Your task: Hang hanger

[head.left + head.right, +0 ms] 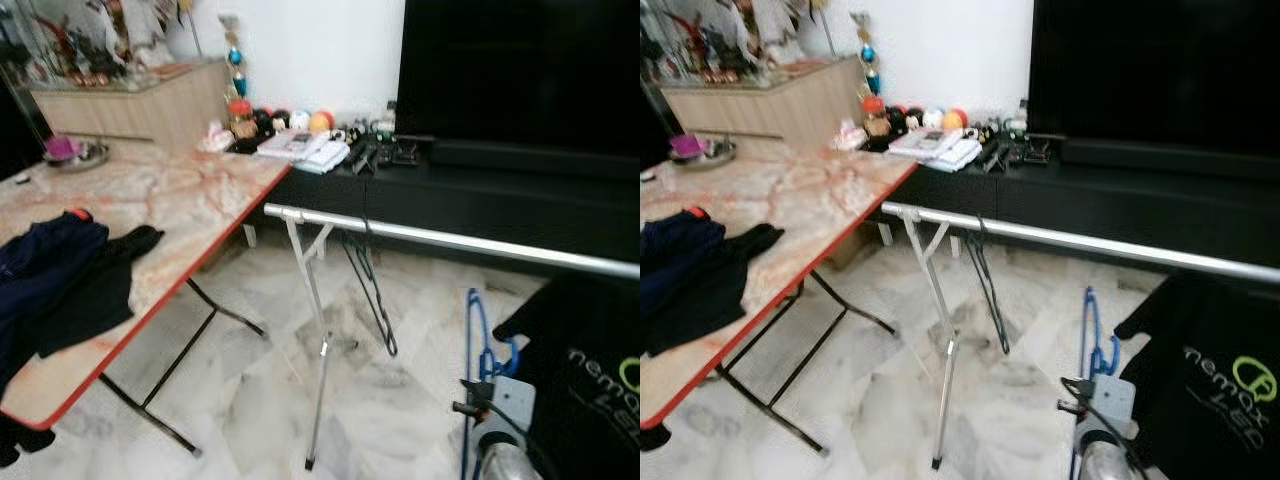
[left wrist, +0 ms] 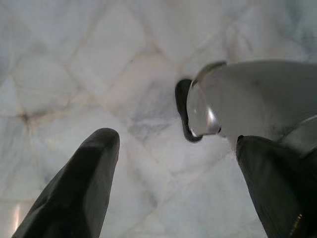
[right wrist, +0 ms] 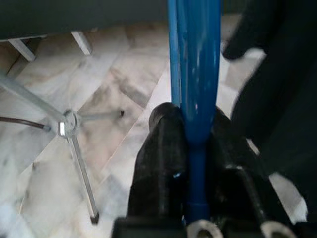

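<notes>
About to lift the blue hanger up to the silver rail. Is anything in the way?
Nothing visible blocks it. The right gripper is shut on the blue hanger below the rail. A black hanger hangs further left, and the black T-shirt hangs just to the right.

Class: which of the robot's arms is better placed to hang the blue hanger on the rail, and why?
The right. Its gripper is shut on the blue hanger, below the rail. The left gripper is open, pointing at bare floor.
</notes>
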Robot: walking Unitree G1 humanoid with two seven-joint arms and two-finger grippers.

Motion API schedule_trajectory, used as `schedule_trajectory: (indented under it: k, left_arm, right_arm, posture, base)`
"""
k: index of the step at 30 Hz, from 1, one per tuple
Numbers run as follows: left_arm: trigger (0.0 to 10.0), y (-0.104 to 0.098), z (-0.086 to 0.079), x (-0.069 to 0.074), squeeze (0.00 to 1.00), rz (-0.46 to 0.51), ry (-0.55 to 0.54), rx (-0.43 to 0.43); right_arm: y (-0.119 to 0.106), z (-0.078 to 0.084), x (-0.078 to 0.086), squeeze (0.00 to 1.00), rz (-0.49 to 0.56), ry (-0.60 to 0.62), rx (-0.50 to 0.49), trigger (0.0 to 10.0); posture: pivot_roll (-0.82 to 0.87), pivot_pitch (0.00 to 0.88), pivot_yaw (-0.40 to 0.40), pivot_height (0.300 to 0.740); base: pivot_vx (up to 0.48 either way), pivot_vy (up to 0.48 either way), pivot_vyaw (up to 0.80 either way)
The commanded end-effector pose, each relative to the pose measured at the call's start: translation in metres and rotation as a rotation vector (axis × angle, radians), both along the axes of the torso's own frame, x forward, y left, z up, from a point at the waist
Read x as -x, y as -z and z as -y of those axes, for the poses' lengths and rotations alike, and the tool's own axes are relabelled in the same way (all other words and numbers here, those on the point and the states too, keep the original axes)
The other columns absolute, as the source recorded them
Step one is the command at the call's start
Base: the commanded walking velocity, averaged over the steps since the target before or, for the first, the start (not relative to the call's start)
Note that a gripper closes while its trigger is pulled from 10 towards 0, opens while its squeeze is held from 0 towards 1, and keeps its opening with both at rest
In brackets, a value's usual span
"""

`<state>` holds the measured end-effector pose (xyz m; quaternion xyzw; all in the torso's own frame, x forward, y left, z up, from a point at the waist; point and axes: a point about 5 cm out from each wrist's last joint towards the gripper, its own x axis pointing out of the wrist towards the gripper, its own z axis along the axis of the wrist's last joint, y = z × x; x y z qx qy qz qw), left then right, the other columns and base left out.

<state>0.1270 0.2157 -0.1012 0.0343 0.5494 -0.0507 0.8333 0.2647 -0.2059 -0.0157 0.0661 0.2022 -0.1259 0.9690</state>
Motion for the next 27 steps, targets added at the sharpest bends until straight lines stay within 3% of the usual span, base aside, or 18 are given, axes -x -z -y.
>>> schedule_trajectory:
  k: [1, 12, 27]
  left_arm:
    - [10.0, -0.001, -0.010, 0.002, 0.00, -0.010, -0.008, -0.026]
    - [10.0, -0.002, -0.010, 0.001, 0.00, -0.006, 0.007, -0.031]
    - [10.0, -0.001, -0.007, 0.000, 0.00, -0.010, 0.036, -0.032]
  right_arm:
    - [-0.005, -0.014, -0.008, 0.00, 0.033, -0.029, -0.020, 10.0]
    - [-0.006, -0.012, -0.009, 0.00, 0.029, -0.012, -0.022, 10.0]
    - [-0.026, 0.001, -0.019, 0.00, 0.159, 0.075, 0.041, 10.0]
  posture:
    - [0.07, 0.000, 0.023, 0.740]
    - [0.08, 0.000, 0.023, 0.740]
    - [0.08, 0.000, 0.020, 0.740]
  base:
    - [0.319, 0.000, 0.00]
    - [0.309, 0.000, -0.34]
    - [0.000, 0.000, 0.00]
